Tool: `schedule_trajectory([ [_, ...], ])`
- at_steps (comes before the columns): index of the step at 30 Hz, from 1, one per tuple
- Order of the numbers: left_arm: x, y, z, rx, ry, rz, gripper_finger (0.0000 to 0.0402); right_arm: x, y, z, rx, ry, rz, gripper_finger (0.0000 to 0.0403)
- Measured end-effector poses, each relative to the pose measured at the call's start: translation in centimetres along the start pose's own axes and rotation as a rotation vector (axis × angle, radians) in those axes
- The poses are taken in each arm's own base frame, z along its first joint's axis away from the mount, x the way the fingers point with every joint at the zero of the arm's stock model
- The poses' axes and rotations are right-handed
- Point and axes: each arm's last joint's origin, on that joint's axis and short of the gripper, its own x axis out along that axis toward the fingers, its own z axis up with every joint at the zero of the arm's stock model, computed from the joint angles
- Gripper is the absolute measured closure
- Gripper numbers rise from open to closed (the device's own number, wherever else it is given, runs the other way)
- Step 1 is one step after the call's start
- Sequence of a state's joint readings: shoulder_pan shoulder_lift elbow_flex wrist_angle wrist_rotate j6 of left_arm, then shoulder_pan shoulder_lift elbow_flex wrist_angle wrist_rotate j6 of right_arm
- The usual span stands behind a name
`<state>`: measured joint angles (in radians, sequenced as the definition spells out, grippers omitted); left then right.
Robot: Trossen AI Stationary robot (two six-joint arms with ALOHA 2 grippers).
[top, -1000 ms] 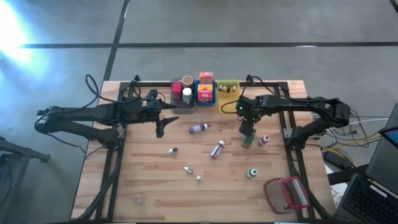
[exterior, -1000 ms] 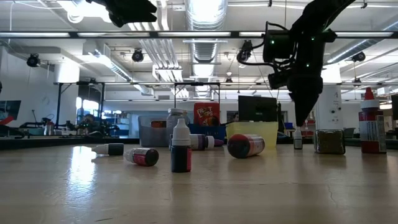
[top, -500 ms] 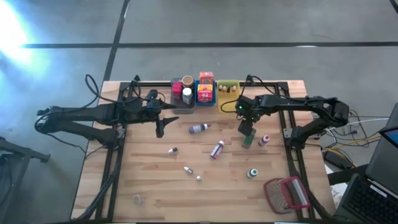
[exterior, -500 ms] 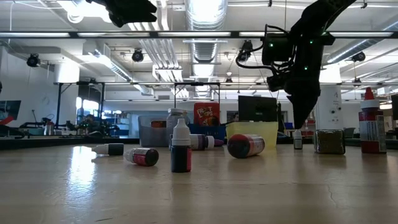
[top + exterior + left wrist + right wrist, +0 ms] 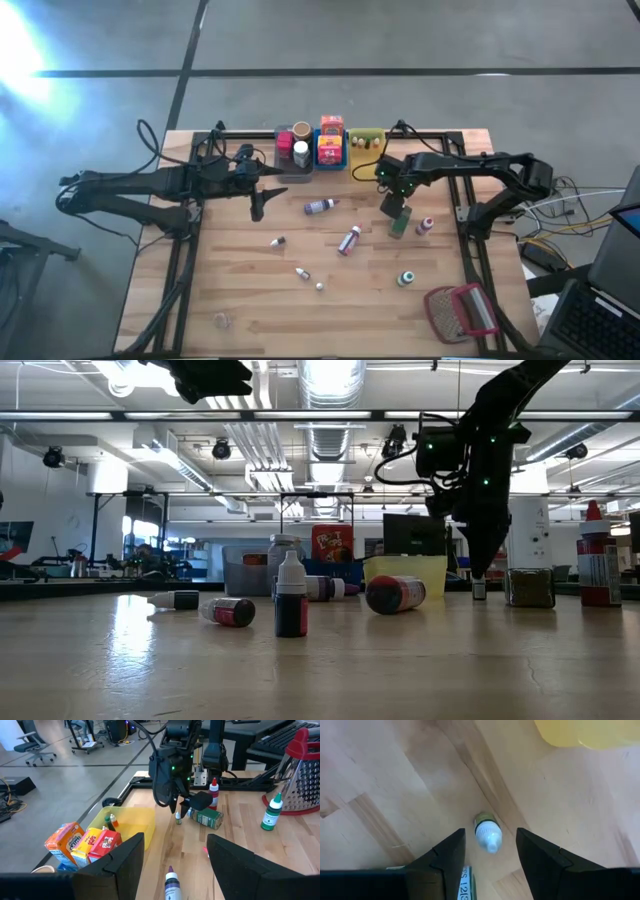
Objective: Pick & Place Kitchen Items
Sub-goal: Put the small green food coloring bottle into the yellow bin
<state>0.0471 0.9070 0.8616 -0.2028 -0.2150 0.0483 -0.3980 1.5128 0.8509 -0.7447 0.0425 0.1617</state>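
While the right claw [image 5: 487, 865] hangs over a tiny white-capped bottle [image 5: 487, 834] just in front of the yellow bin [image 5: 367, 141], its fingers stand apart on either side of the bottle and hold nothing. That bottle stands upright on the worktop [image 5: 250, 300], just beside a dark green jar [image 5: 206, 818] lying on its side. The left claw [image 5: 257, 207] waits well to the left of the yellow bin, in front of the grey bin [image 5: 290, 165], fingers apart and empty.

By my reckoning the job is partly done. The grey bin holds a few jars, the blue bin [image 5: 331, 152] holds orange and yellow boxes [image 5: 82, 841], and the yellow bin has four small bottles. Still loose in front of the yellow bin are a purple-capped bottle [image 5: 320, 207], a red bottle [image 5: 350, 240], a green-capped bottle [image 5: 406, 278] and several tiny ones.
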Motion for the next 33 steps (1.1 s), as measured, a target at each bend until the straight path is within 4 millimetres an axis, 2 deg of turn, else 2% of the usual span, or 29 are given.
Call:
schedule_trajectory([
  [5,0.0,0.0,0.0,0.0,0.0,0.0,0.0179,-0.02,0.01,0.04,0.0,-0.006,0.0,0.0239],
  [22,0.0,0.0,0.0,0.0,0.0,0.0,0.0179,0.02,0.04,0.0,-0.004,-0.005,0.016,0.0319],
  [26,0.0,0.0,0.0,0.0,0.0,0.0,0.0179,0.02,0.05,-0.06,-0.006,0.002,0.018,0.0322],
  [33,0.0,0.0,0.0,0.0,0.0,0.0,0.0179,0.04,0.02,-0.19,-0.016,0.013,0.016,0.0301],
])
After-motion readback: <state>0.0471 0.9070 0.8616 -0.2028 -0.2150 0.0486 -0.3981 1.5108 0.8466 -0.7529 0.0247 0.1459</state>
